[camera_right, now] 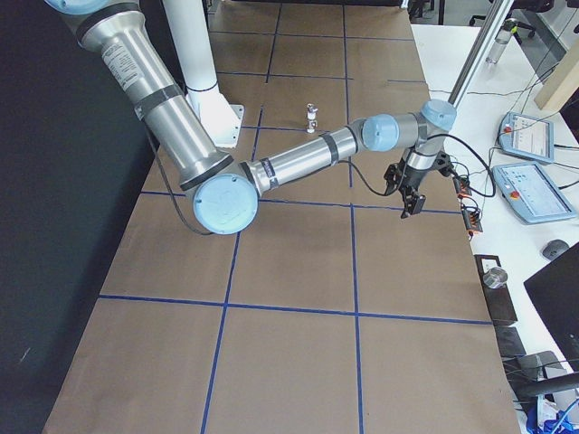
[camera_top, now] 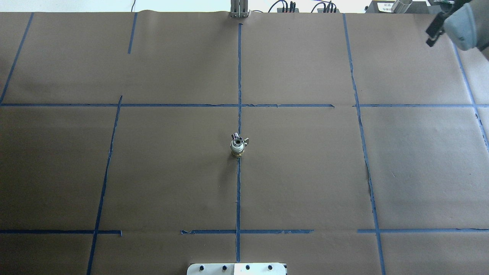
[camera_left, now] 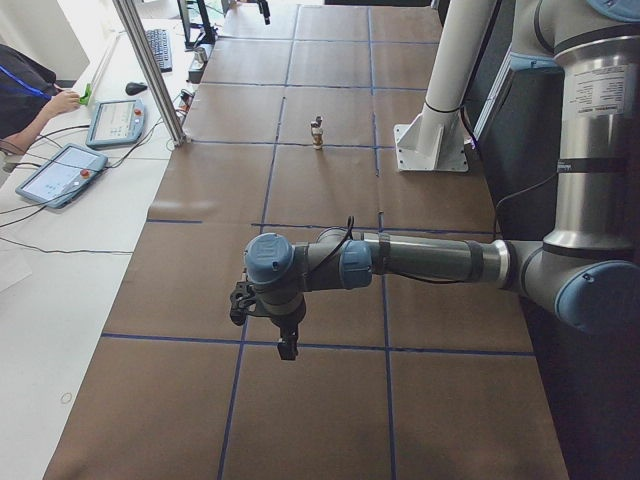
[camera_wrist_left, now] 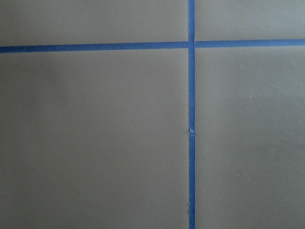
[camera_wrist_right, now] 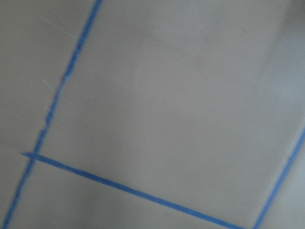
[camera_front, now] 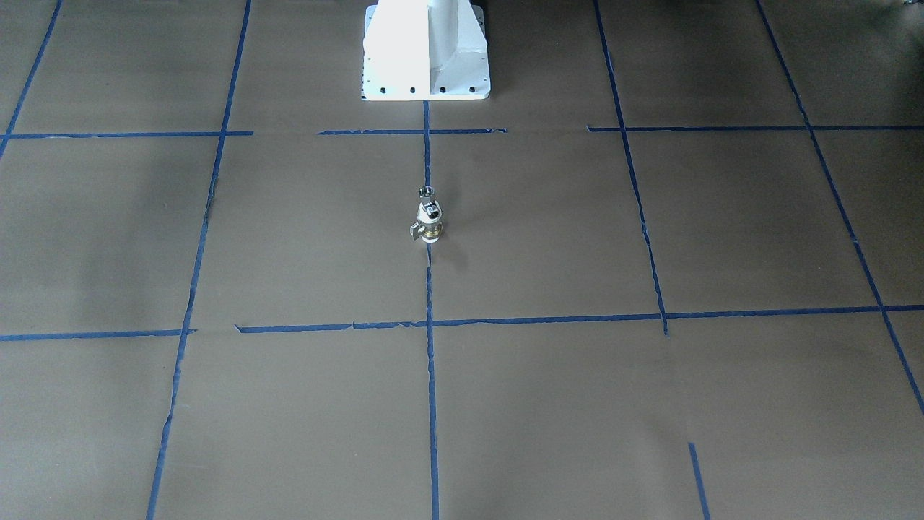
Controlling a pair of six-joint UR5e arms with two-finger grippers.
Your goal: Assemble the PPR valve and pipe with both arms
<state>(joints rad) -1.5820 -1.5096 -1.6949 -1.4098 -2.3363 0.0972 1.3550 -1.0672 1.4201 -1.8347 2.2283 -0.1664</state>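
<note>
The PPR valve [camera_front: 429, 222] stands upright on the brown paper at the table's middle, on the centre blue tape line, with white ends, a brass band and a small silver lever. The silver pipe [camera_front: 426, 193] sits on top of it, open round end up. The pair also shows in the overhead view [camera_top: 238, 145] and in both side views [camera_left: 317, 132] [camera_right: 312, 118]. My left gripper [camera_left: 287, 343] hangs over the table's left end, far from them. My right gripper [camera_right: 409, 203] hangs over the right end. I cannot tell whether either is open or shut. Both wrist views show only paper and tape.
The white pedestal base [camera_front: 426, 68] stands at the robot's side of the table. Blue tape lines [camera_top: 239, 76] grid the paper. Teach pendants [camera_left: 58, 172] [camera_right: 534, 192], an aluminium post [camera_left: 150, 70] and an operator [camera_left: 25, 85] are beyond the far edge.
</note>
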